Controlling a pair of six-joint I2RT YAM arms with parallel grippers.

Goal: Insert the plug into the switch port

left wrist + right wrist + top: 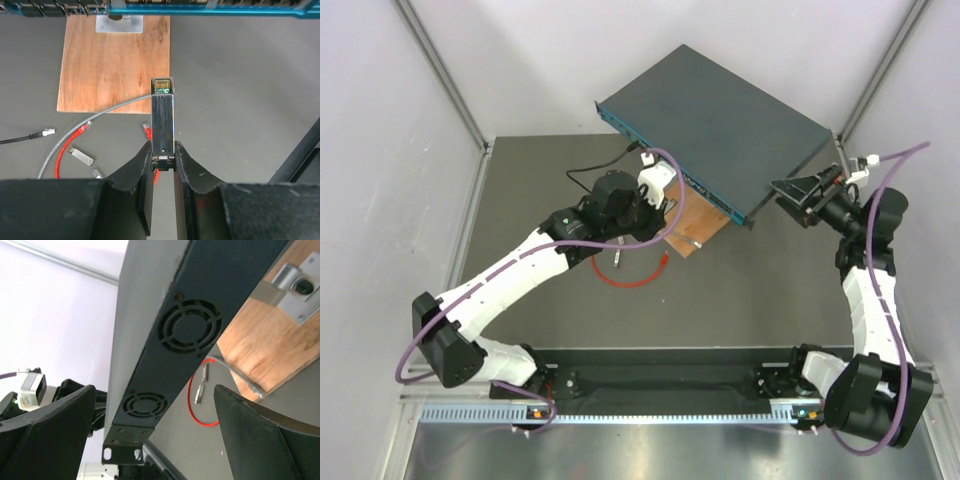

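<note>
Plug with its red boot lies loose on the dark table, just below the near-left corner of the wooden board, held by neither gripper. Farthest left in the left wrist view is the black cable's connector; then come the plug, the red cable looping from it, two small silver modules, and that cable's other red-booted end. Beside that end the left gripper is clamped on a dark metal module, which points toward the switch port row on the front face of the box and stands apart from it. At the right, the right gripper stands wide open, facing the box's fan-vented end and gripping nothing.
</note>
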